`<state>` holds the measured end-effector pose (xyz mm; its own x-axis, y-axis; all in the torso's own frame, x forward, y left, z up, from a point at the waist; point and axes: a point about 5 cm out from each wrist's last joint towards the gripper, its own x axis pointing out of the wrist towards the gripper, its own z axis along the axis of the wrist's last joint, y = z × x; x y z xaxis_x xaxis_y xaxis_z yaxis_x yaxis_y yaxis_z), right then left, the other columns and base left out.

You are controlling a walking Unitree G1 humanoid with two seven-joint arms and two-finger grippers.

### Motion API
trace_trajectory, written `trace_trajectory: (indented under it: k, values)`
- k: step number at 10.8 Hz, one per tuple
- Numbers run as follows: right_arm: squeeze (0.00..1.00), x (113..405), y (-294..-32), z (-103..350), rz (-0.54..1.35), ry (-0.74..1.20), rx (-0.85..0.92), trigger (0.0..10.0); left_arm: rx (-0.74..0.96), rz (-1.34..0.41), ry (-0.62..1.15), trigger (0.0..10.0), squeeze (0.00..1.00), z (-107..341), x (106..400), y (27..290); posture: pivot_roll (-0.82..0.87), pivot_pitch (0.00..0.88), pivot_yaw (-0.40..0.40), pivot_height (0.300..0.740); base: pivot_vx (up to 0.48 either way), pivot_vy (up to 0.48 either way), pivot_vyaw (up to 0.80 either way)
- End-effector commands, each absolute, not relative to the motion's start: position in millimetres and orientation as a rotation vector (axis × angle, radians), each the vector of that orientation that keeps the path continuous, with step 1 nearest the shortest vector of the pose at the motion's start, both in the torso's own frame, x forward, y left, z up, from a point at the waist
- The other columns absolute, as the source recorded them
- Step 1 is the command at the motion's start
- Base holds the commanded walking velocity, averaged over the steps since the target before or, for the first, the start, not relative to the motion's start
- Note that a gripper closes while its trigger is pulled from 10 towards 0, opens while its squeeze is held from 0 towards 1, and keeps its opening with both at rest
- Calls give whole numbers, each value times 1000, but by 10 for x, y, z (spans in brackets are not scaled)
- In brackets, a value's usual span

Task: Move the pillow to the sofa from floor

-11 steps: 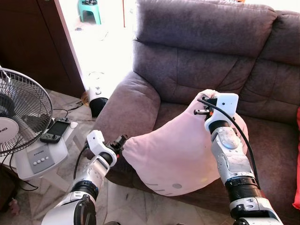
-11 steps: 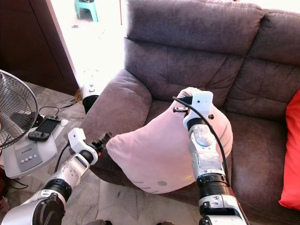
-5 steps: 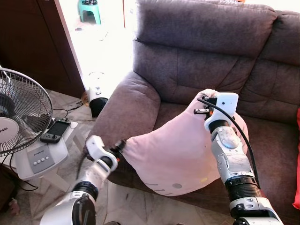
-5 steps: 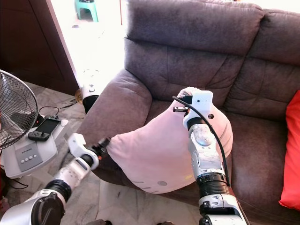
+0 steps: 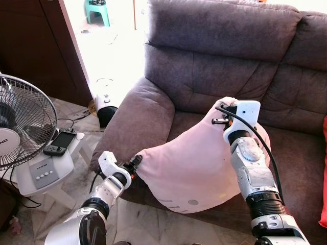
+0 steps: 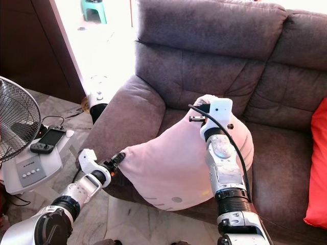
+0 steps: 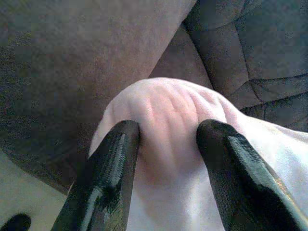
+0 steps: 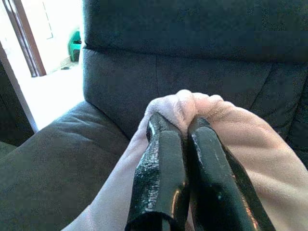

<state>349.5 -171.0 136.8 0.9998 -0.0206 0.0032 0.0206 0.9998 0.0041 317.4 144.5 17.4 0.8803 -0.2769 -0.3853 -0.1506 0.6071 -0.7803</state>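
Nearest the camera, the left gripper (image 5: 136,162) reached up from low at the front of the sofa (image 5: 219,61), just below its armrest. In the left wrist view its jaws sat spread on either side of a bunched corner of the pillow (image 7: 168,125), both fingers (image 7: 113,159) pressed into the fabric, gripping that corner. From the head views this contact was too small to judge; the wrist view settled it.

The pillow (image 5: 189,168) was pale pink, soft and plump, roughly square with rounded corners. It carried small marks low on its front face: a grey oval and a yellow dot. It was off the floor (image 5: 133,224), held over the front edge of the sofa seat, leaning toward the seat cushion. Whether its underside touched the cushion could not be told.

The right gripper (image 6: 205,113) held the pillow's upper corner, further in over the sofa seat. The right wrist view showed its two black fingers (image 8: 161,159) closed almost together, with a pinched fold of pink fabric bulging beyond the tips. The head views showed the white wrist housing, a black cable and some black and metal gripper parts there.

The sofa was dark grey-brown, with a tufted back. A red cushion (image 6: 317,168) lay at the sofa's far right end.

Left of the sofa armrest stood a fan (image 5: 23,127) and a small white stool, with a handheld game console (image 5: 60,142) on top of it. Beyond the armrest, a bright doorway opened to a floor with a green stool (image 5: 98,10).
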Motion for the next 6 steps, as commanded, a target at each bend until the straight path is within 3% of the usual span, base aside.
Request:
trace_trajectory:
  k: [1, 6]
  values:
    - [0, 3520, -1711, 1593, -17, -91, -1, 10000, -915, -111, 536, 10000, 0, 194, 3196, 1361, -22, 55, -53, 740, 0, 0, 0]
    - [0, 3527, -1715, 1602, -18, -89, 1, 10000, -888, -112, 654, 10000, 0, 78, 3096, 1301, -19, 61, -53, 740, 0, 0, 0]
